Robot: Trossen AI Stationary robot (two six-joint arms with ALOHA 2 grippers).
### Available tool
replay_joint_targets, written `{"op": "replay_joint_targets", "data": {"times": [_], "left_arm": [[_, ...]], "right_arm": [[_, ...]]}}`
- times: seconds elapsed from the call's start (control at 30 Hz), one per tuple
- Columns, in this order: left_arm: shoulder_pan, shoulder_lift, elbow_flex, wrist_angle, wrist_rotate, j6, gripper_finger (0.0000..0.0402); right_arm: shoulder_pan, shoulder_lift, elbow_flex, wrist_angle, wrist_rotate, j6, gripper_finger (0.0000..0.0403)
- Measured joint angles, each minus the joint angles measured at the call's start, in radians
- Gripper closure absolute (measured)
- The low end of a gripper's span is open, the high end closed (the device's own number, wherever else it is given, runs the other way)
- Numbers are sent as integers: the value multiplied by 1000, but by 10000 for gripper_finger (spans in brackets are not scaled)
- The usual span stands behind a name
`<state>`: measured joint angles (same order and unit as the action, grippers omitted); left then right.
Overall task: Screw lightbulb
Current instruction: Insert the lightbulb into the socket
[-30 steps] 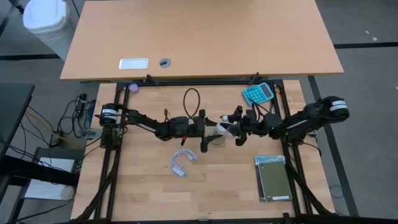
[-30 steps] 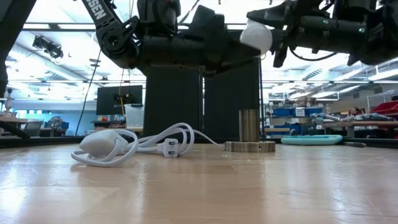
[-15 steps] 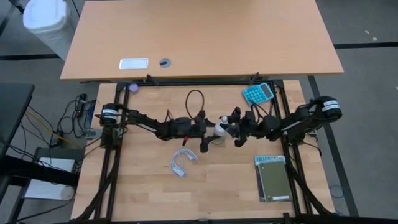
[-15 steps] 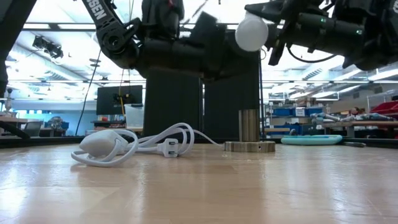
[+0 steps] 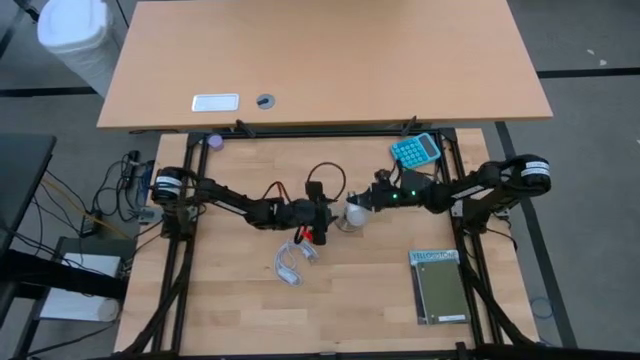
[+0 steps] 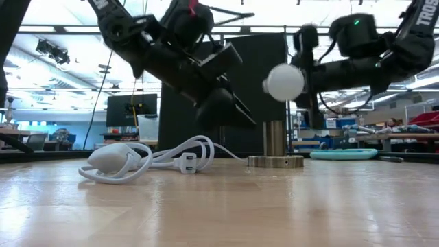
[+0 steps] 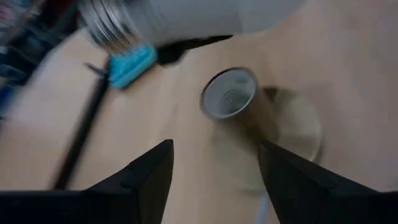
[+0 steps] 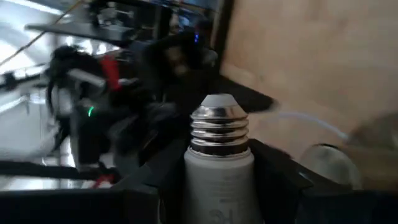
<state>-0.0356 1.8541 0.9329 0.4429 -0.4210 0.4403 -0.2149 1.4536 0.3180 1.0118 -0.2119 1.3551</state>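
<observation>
Above socket [image 6: 275,140]: my right gripper [image 8: 217,180] pinching lightbulb [image 6: 284,81], screw base free for threading.
Left gripper [image 7: 214,177]: spread, empty, beside socket to steady it.

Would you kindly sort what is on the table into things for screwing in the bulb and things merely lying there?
For the job:
- lightbulb, gripped by the right tool
- socket
- left tool, open near the socket

Lying about:
- white cable
- teal calculator
- dark notebook
</observation>
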Motion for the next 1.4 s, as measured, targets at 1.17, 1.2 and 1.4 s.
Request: {"op": "replay_joint_targets", "data": {"times": [1.17, 1.2, 1.4], "left_arm": [[-145, 1, 0, 409, -231, 726, 163], [-142, 1, 0, 414, -229, 734, 163], [-126, 1, 0, 424, -131, 736, 163]], "right_arm": [[-193, 1, 273, -522, -589, 309, 247], [-190, 1, 273, -522, -586, 309, 247], [-165, 1, 273, -521, -552, 307, 247]]}}
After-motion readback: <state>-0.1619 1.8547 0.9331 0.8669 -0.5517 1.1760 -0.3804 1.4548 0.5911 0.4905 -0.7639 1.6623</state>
